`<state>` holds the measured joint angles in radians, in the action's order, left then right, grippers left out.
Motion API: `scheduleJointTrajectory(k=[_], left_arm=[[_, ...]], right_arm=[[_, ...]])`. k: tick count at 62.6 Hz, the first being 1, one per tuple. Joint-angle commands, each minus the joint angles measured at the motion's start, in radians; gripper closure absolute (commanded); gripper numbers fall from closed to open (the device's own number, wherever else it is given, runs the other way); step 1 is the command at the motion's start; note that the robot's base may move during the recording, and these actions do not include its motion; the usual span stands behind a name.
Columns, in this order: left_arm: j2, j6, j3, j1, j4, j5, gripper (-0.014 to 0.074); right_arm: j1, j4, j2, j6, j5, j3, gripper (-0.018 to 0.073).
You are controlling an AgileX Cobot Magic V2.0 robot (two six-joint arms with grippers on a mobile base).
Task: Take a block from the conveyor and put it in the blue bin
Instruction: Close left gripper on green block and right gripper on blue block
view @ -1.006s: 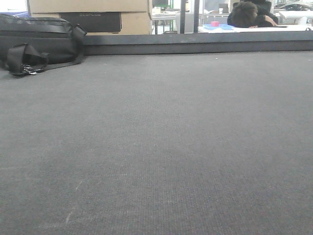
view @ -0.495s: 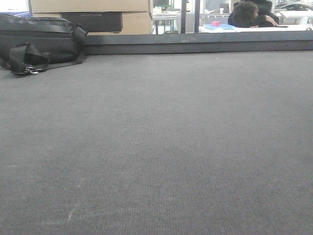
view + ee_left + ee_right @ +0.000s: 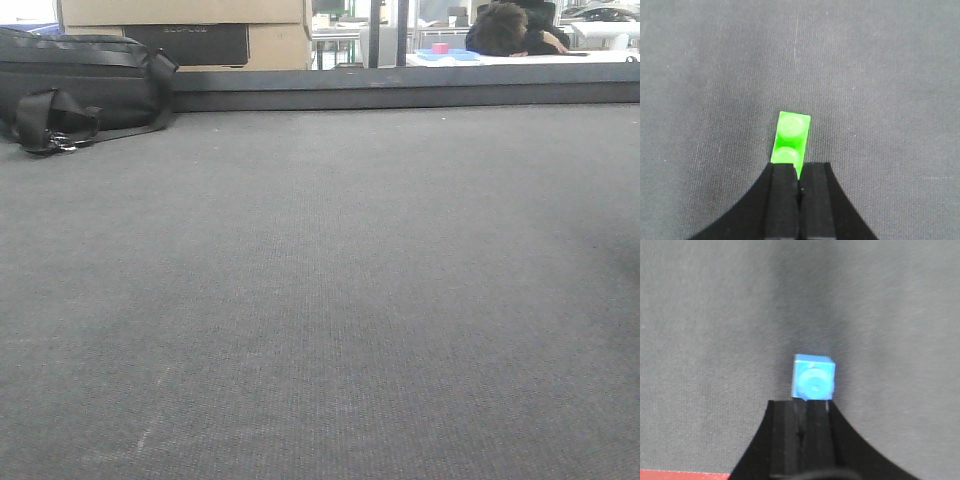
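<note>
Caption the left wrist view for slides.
Black fingers of the left gripper are together, empty, near a green two-stud plastic block on the dark grey woven conveyor belt.

Our left gripper (image 3: 799, 169), seen from its own wrist camera: two matte black fingers (image 3: 782, 200), flat-faced and square-tipped, lie side by side with a thin dark seam between them. Each outer edge sweeps outward in a smooth curve toward the base. Our right gripper (image 3: 801, 407) has the same build in the same plain black, its surfaces equally dull. A rounded black rim shows across its base at the bottom of the right wrist view.
</note>
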<state>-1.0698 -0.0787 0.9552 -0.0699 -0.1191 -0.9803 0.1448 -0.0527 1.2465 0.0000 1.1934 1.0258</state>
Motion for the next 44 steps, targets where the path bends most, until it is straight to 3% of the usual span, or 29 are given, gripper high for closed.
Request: scheduleJointTrajectory(k=[1,8,18,21,44], left_arm=[[0.000,-0.005,0.009,0.007,0.003,0.001,0.0708],[0.001,-0.005,0.009,0.007,0.012,0.001,0.0708],[0.001,-0.005,0.009,0.007,0.023,0.001,0.0708],[0.001,-0.005,0.009,0.007,0.033,0.001,0.0708],[0.001,-0.005,0.009,0.007,0.056,0.003,0.0708]], right_arm=[[0.003,0.006,0.027,0.017,0.002,0.006,0.0706],[0.003,0.006,0.050,0.018,-0.024,0.000,0.0592],[-0.002,0.006,0.067,0.038,-0.061,-0.038,0.0199],[-0.007,0.006,0.072,0.038,-0.074,-0.055,0.0149],[-0.066,-0.042,0.159,0.038,-0.260,-0.221,0.0231]])
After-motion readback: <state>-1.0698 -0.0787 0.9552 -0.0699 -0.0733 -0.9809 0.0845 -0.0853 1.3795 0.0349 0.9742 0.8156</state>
